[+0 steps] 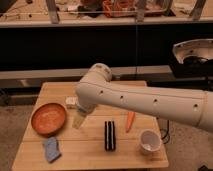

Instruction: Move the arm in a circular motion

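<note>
Arm (145, 100), cut off at right, hangs its tool (79, 121) (apart or together, unclear) near bowl (48, 119).

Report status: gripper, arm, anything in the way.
Gripper hangs over the table, beside the orange bowl. Arm spans in from the picture's right. Close below: black case, carrot.
</note>
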